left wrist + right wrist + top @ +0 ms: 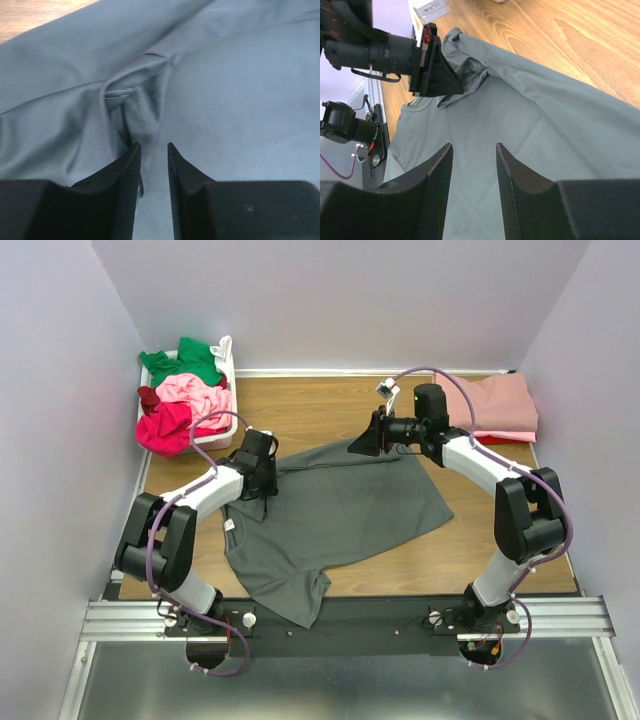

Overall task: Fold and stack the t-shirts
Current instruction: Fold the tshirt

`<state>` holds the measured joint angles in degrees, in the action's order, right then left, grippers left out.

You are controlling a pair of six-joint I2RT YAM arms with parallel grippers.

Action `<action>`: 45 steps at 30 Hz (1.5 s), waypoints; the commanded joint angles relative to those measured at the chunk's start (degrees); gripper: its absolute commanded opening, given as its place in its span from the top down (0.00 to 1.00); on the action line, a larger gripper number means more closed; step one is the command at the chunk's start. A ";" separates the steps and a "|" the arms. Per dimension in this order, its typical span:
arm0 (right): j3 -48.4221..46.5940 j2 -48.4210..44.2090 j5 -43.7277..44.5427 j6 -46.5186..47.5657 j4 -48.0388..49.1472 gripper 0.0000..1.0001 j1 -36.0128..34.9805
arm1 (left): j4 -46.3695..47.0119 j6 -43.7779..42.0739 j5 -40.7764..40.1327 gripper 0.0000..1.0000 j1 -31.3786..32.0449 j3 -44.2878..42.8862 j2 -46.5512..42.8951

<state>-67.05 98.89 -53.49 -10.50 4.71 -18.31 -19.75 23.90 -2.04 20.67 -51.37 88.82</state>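
A dark grey t-shirt [340, 510] lies spread on the wooden table, one sleeve hanging over the near edge. My left gripper [265, 488] is at its upper left. In the left wrist view its jaws [153, 145] stand nearly together, with a puckered fold of grey cloth [135, 105] running in between them. The right wrist view shows that bunch [472, 75] lying at the left gripper's tips [456, 85]. My right gripper [358, 446] is at the shirt's far edge. It is open [474, 146] and empty, well above the flat cloth [530, 130].
A white basket [228, 355] at the back left holds green [185, 360], light pink [195, 390], maroon [148, 397] and magenta [165, 428] shirts. A folded dusty rose shirt [500, 405] lies at the back right. Walls close in on three sides.
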 commanded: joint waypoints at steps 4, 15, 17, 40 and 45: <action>0.95 0.78 -1.44 -0.13 1.18 0.53 0.20 | 0.24 1.15 -8.93 0.63 0.52 -1.27 2.94; 0.95 0.86 -1.35 -0.13 1.18 0.53 0.20 | 1.20 0.01 -8.07 0.64 0.60 -3.82 7.25; 0.95 0.86 -1.35 -0.22 1.18 0.53 0.20 | 1.20 -0.17 -6.92 0.64 0.52 -4.00 7.78; 1.04 0.69 -1.35 -0.22 1.18 0.53 0.29 | 1.47 -0.35 -3.50 1.00 0.95 -2.15 3.91; 1.04 0.69 -1.35 -0.22 1.18 0.53 0.38 | 1.47 0.01 -1.48 1.00 1.39 -1.71 0.40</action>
<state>-66.98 98.89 -53.52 -10.50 4.73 -18.31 -18.85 23.62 -6.11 21.39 -53.98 93.08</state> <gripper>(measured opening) 0.471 0.004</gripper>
